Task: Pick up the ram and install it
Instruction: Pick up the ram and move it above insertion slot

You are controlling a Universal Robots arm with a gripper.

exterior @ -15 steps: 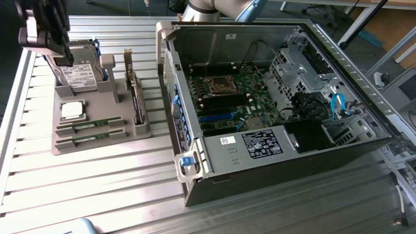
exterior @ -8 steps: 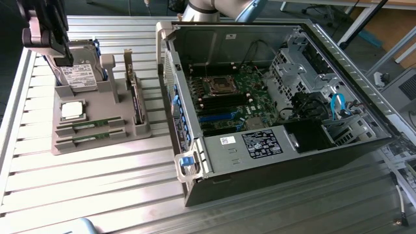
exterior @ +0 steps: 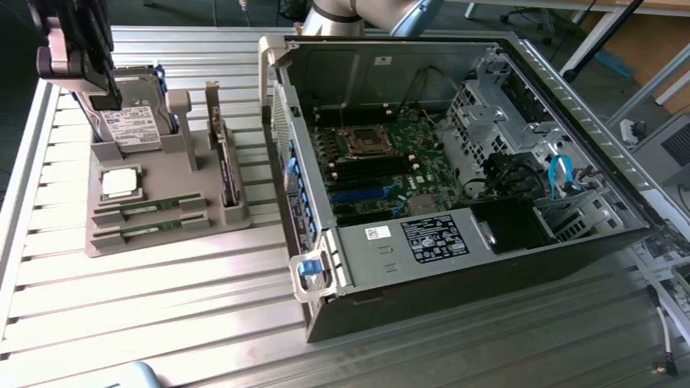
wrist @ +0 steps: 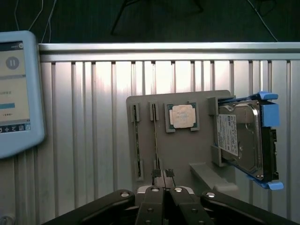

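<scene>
Closest in the wrist view is the tool [wrist: 162, 174], its two fingertips pressed together with nothing between them. Beyond it on the ribbed metal desk [wrist: 84, 122] lies a grey holder [wrist: 187, 150]. The ram [wrist: 155, 136] stands on edge in a slot of that holder, in line with the fingertips. A second stick [wrist: 136, 140] sits in the parallel slot just beside it. A square silver processor [wrist: 182, 116] rests on the ram's other side. A hard drive [wrist: 239, 140] in blue rails stands at the holder's far end. A tablet screen [wrist: 14, 93] lies well apart.

In the exterior view the tool [exterior: 105, 101] hangs above the holder [exterior: 161, 174], over the hard drive [exterior: 135, 121] end and clear of everything. The ram [exterior: 148, 204] and the second stick [exterior: 145, 229] both stand seated near the processor [exterior: 119, 182]. An upright expansion card [exterior: 226, 170] stands between them and the open computer case [exterior: 356, 242]. The motherboard [exterior: 389, 153] lies exposed inside the case.

By my reading, the pick-up is at its approach stage: nothing is grasped and neither stick has left its slot. Taking the ram would call for the fingers to part and straddle its thin edges, squarely along the slot. They would also need to stay off the neighbouring stick and the processor.
</scene>
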